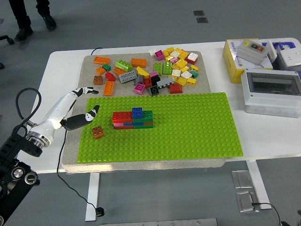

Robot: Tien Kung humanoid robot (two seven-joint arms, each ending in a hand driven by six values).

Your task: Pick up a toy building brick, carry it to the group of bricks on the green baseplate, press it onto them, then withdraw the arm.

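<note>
A group of red, blue, green and magenta bricks (133,118) is stacked on the green baseplate (188,125), left of its centre. A small brown brick (98,132) sits alone on the baseplate near its left edge. My left hand (86,102) hovers at the baseplate's left edge, just up and left of the brown brick, fingers spread and holding nothing. Loose bricks (150,70) in many colours lie on the grey mat beyond the baseplate. The right arm is out of view.
A grey mat (89,66) lies under the baseplate and the loose bricks. A yellow box (235,61) with a grey switch unit and a white enclosure (272,92) stand at the right. A black cable (60,155) hangs off the table's left front. A person's legs show at top left.
</note>
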